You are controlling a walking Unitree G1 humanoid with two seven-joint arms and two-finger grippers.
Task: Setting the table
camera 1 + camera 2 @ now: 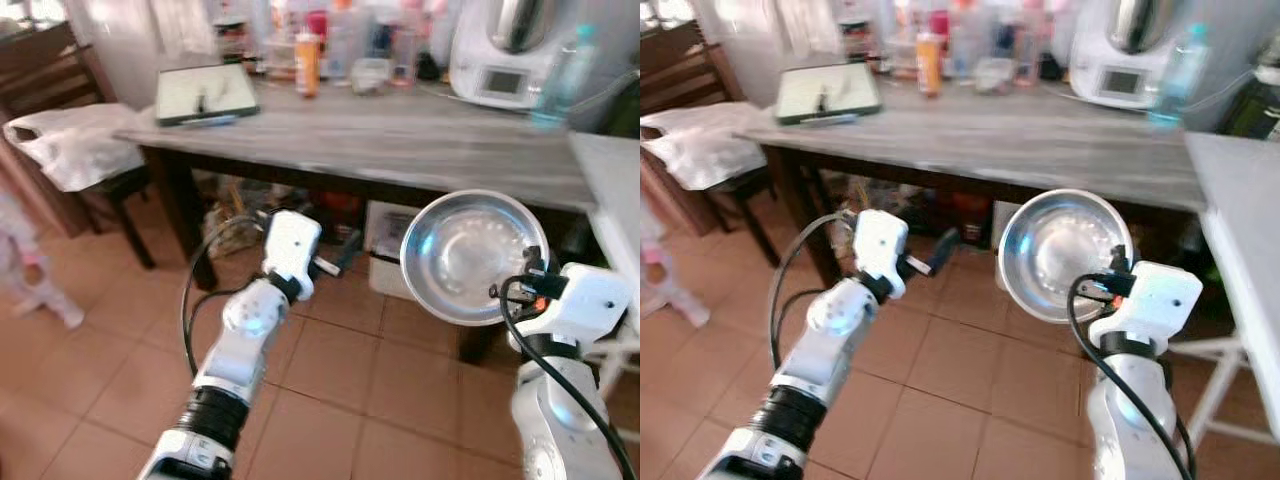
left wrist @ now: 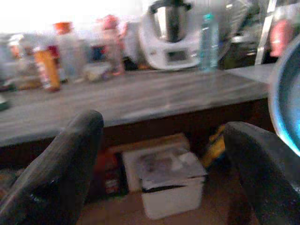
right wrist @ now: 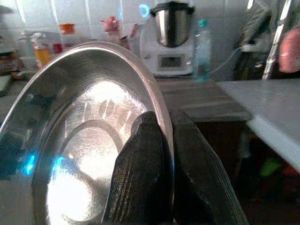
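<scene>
The right hand (image 1: 528,283) pinches a steel bowl (image 1: 472,255) by its rim, the left hand (image 1: 335,258) spread empty; next, carrying it onto the tabletop (image 1: 400,140).

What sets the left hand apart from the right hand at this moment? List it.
1. The left hand is open with its fingers spread; the right hand is shut on the rim of a steel bowl.
2. The left hand carries nothing; the right hand holds the bowl tilted, its inside facing the camera.
3. The left hand sits nearer the table's left end; the right hand nearer its right end.

Both are raised above the height of the wooden table.
</scene>
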